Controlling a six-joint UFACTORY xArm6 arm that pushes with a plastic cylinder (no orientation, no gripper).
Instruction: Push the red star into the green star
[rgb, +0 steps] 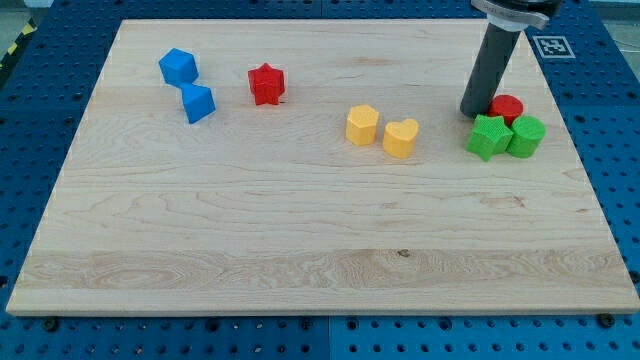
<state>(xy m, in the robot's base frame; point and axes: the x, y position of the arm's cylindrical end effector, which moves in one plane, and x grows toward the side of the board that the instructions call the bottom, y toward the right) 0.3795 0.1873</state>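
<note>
The red star (266, 84) lies in the upper left part of the wooden board. The green star (488, 136) lies far to the view's right, touching a green round block (527, 135) on its right and a red cylinder (507, 108) just above it. My tip (472, 111) rests on the board at the view's upper right, just left of the red cylinder and just above-left of the green star. The tip is far from the red star.
Two blue blocks (178, 67) (198, 103) lie left of the red star. A yellow hexagon block (362, 125) and a yellow heart (401, 137) lie mid-board, between the two stars. The board's right edge (585, 150) is close to the green blocks.
</note>
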